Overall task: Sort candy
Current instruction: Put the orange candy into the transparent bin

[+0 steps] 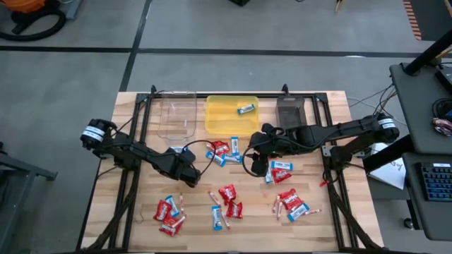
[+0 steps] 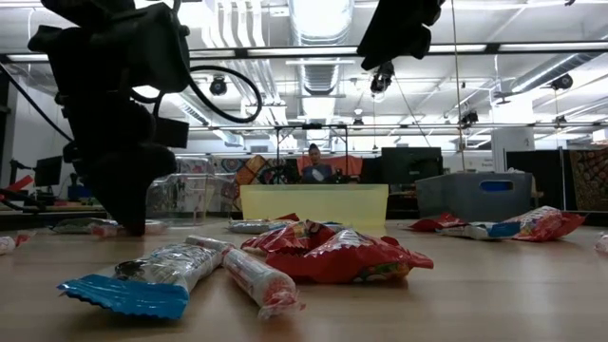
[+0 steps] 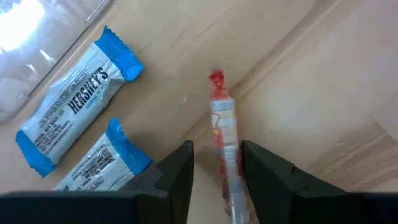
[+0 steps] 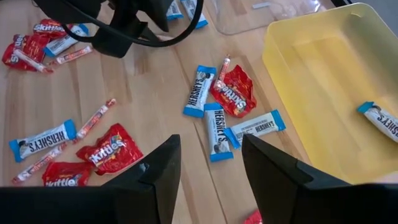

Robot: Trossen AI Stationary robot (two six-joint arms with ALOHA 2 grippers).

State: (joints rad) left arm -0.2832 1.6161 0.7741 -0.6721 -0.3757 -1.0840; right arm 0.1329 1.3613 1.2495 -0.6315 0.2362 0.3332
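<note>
Bench: wooden bench (image 1: 141, 219) in a big workshop, with a clear tray (image 1: 176, 117), a yellow tray (image 1: 231, 115) and a dark tray (image 1: 289, 110) along the far edge
Candy: red packets, blue-and-white bars and thin pinkish sticks lie scattered on the wood in front of the trays; one blue-and-white bar (image 1: 245, 109) already sits in the yellow tray
Left hand: the left hand (image 3: 216, 171) is low on the bench near the clear tray, fingers a little apart, one on each side of a pinkish stick (image 3: 224, 140); it does not look squeezed yet
Beside it: two blue-and-white bars (image 3: 74, 99) lie just next to the stick, not touching it
Right hand: the right hand (image 4: 211, 165) hangs open above the candy in front of the yellow tray, holding nothing
How to do it well: I think the left hand should close gently on the middle of the stick, keep clear of the two bars, then lift straight up so nothing gets dragged along
</note>
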